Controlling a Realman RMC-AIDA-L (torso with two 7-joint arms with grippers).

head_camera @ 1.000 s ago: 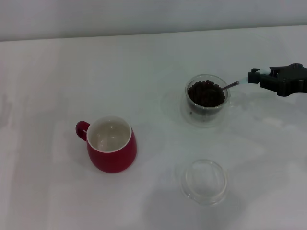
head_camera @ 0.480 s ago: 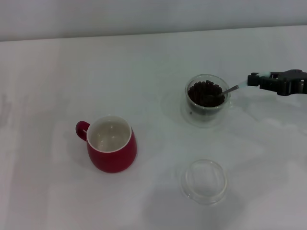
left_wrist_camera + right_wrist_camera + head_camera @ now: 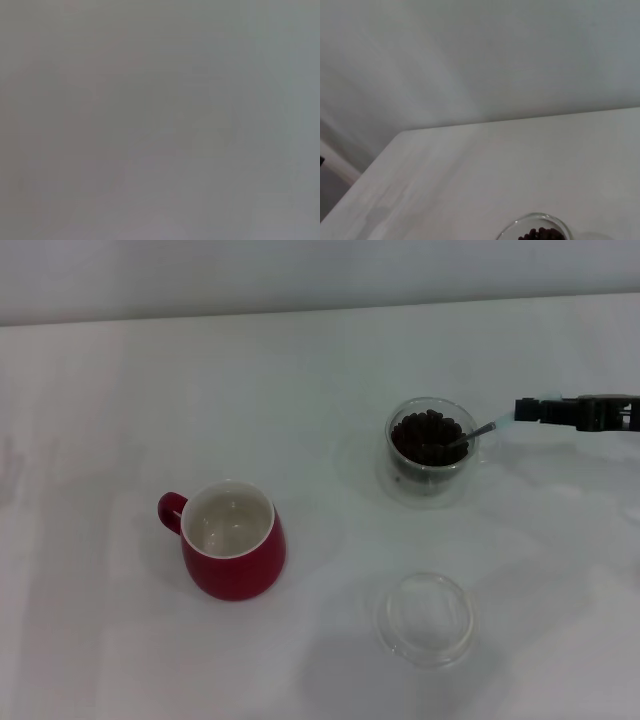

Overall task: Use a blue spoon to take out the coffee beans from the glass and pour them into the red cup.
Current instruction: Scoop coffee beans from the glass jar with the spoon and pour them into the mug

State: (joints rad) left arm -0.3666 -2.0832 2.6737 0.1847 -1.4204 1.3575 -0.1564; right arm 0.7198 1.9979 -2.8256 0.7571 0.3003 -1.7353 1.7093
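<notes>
Now the right gripper (image 3: 522,409) has sunk lower than it sat a second ago: its black body looks flatter and thinner at the right edge, and the blue spoon (image 3: 487,424) it is clamped on has tipped further over. The pale handle is pinched between the jaws, the thin stem crosses the right rim of the glass (image 3: 431,444), and the metal bowl lies down among the coffee beans (image 3: 428,435). That looks like the scooping stroke, the spoon being levered under the beans, so the task seems only at its first dip.

Nothing has left the glass yet. It stands on its clear saucer at the far right, heaped dark nearly to the brim. The red cup (image 3: 235,540) waits well apart at the near left, its white inside bare. A shallow glass dish (image 3: 426,617) sits near, below the glass. The left gripper is out of sight.
</notes>
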